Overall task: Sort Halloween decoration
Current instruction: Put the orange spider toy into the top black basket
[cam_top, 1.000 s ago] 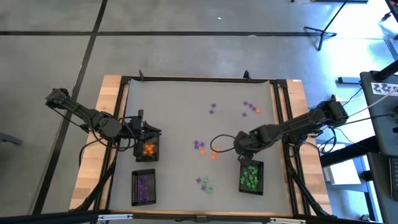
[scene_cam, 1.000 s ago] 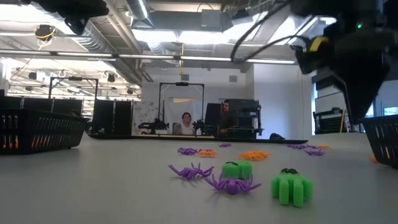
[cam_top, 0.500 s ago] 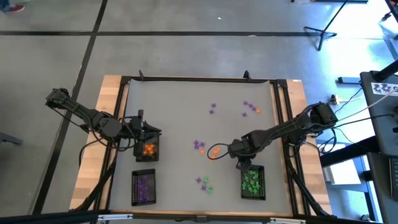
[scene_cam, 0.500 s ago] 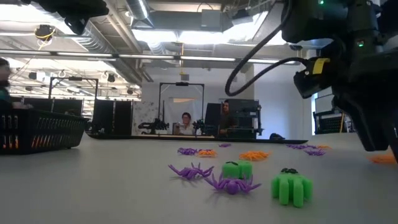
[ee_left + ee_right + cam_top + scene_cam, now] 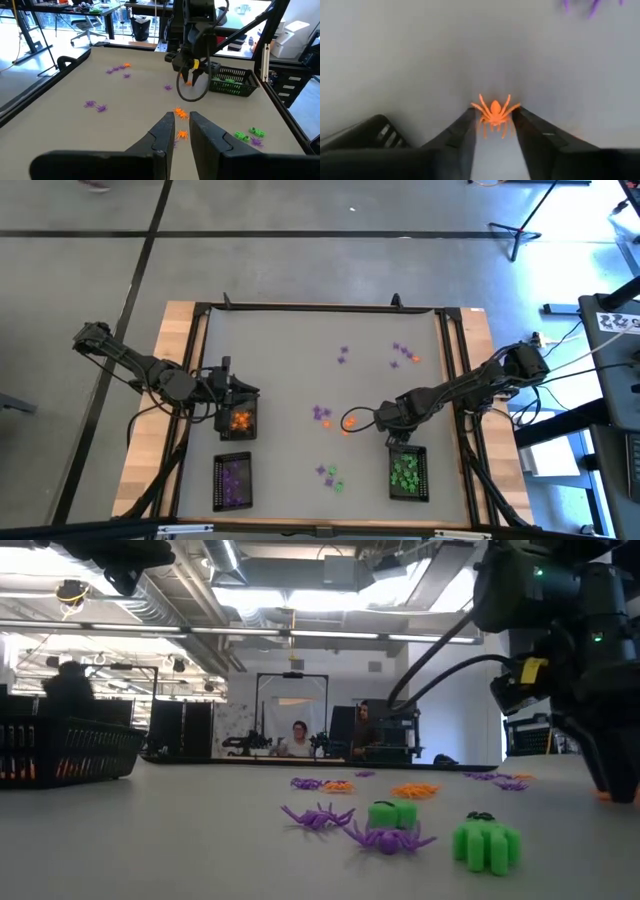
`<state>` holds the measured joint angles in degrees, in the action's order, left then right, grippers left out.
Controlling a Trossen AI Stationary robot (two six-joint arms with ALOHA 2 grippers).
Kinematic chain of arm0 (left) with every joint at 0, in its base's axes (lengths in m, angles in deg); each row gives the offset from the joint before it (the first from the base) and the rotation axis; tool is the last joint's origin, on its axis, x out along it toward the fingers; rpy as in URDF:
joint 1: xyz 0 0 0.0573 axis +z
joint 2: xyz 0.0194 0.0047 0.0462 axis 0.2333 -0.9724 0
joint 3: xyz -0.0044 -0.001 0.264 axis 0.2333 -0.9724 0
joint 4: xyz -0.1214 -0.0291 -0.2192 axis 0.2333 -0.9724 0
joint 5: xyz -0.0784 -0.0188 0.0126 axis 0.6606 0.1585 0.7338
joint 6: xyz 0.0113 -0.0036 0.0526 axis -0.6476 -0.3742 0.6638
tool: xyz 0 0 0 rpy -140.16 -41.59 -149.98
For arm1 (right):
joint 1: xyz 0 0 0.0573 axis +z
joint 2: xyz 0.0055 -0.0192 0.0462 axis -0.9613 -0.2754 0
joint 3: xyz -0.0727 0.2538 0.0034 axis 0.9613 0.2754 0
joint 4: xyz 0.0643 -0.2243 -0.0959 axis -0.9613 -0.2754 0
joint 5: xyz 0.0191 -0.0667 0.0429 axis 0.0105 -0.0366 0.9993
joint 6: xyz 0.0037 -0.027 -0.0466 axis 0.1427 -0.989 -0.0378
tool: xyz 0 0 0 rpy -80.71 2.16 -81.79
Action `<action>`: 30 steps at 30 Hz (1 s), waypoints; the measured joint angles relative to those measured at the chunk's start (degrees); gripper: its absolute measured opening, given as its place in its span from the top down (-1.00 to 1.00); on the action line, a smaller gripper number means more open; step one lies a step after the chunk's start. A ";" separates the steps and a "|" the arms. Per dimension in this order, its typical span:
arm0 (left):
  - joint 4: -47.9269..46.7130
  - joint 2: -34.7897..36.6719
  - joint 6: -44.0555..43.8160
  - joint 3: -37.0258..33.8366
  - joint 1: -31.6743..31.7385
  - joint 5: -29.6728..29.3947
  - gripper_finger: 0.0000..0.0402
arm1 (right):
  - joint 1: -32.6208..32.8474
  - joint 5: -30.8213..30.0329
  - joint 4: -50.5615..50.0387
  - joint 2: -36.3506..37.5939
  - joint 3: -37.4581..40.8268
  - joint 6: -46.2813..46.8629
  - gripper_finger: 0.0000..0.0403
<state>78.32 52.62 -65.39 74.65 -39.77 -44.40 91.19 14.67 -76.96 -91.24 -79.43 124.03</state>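
Right gripper (image 5: 494, 131), low over mid-table, its fingers (image 5: 457, 137) partly apart and flanking an orange spider (image 5: 495, 114) lying on the table (image 5: 290, 370); whether they grip it cannot be told. Left gripper (image 5: 179, 122), narrowly parted and holding nothing, hangs over the tray of orange trinkets (image 5: 238, 421).

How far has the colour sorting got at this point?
Done: orange tray, purple tray and green tray each hold matching pieces. In hand: the right tool is down on the table, fingers either side of an orange spider. Left: loose purple pieces, more near, and a green and purple cluster. The left tool waits by the orange tray.
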 joint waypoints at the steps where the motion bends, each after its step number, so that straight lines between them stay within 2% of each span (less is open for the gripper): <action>1: -0.01 0.00 0.01 0.00 0.01 0.00 0.74 | -0.01 -0.39 0.00 0.25 -0.03 -0.25 0.43; 5: -0.02 0.00 0.00 0.00 0.00 0.00 0.74 | 0.04 -1.85 -0.11 1.79 -0.75 -0.61 0.81; 7: -0.04 -0.01 0.02 0.00 -0.01 0.00 0.74 | 0.08 -2.42 0.16 2.62 -0.92 -0.63 0.93; 12: 0.00 -0.02 0.00 0.00 0.01 0.00 0.74 | 0.06 -5.38 1.57 5.04 -1.25 -0.12 0.89; 17: -0.04 0.00 0.01 0.00 0.01 0.00 0.74 | 0.06 -6.62 4.27 6.53 -1.47 -0.11 0.98; 21: -0.02 0.00 0.02 0.00 0.01 0.00 0.74 | 0.06 -8.29 7.75 6.55 -3.07 -0.68 0.95; 25: -0.01 0.00 0.01 0.00 -0.01 0.00 0.74 | 0.04 -10.55 14.83 6.55 -4.70 -3.87 0.99; 30: -0.02 -0.01 0.01 0.00 0.00 0.00 0.74 | 0.04 -12.97 28.75 6.55 -5.42 -11.28 0.97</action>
<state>78.31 52.61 -65.39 74.65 -39.77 -44.40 91.23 1.70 -48.21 -84.69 -84.85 112.75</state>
